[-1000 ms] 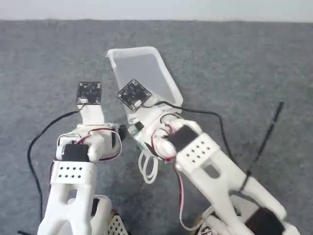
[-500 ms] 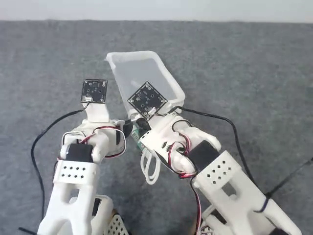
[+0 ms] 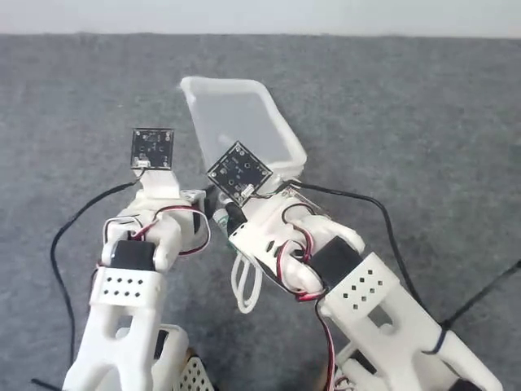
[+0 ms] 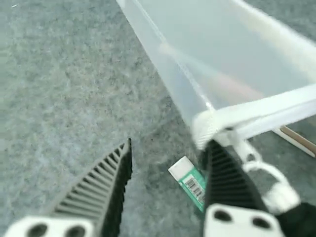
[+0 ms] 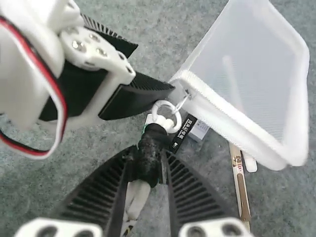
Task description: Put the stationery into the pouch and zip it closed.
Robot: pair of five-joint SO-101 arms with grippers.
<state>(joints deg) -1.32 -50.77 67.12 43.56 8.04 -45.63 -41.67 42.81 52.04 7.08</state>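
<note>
A translucent white pouch (image 3: 242, 122) lies tilted on the grey carpet, its zipper end toward the two arms. In the right wrist view my right gripper (image 5: 148, 157) is shut on the black clasp of the pouch's wrist strap (image 5: 148, 143), just below the white zipper ring (image 5: 165, 114). My left gripper (image 4: 169, 148) stands open beside the pouch's corner (image 4: 207, 126), one finger close to it. A white eraser with a green label (image 4: 190, 181) lies on the carpet under that corner. A pencil (image 5: 238, 177) lies beside the pouch (image 5: 252, 84).
The strap's white loop (image 3: 247, 281) trails on the carpet between the arms. Black cables (image 3: 391, 236) run across the carpet right of the right arm (image 3: 342, 269) and left of the left arm (image 3: 130, 261). Open carpet lies beyond the pouch.
The right arm has risen a little with the strap, and the pouch stayed nearly where it was. The left arm moved only slightly.
</note>
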